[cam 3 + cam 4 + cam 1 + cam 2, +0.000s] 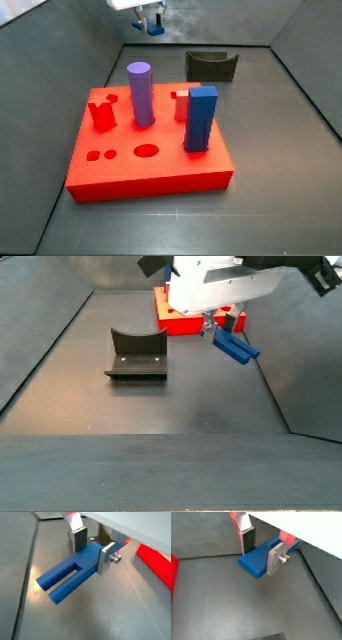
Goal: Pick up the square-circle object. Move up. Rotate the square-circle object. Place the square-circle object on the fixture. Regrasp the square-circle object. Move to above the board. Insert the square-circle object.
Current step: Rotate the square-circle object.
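My fingers are clamped on the square-circle object, a matte dark-blue piece whose free end splits into two blocky prongs in a wrist view; from another angle it shows as a plain squared end. The flat silver plates with dark pads press its opposite faces, one plate carrying a small round bolt head. The piece hangs tilted in the air above the smooth dark grey surface, beside the fixture but apart from it (its curved notch faces up). In a side view the piece sits just in front of the board. The glossy red board carries a purple cylinder and a blue square post.
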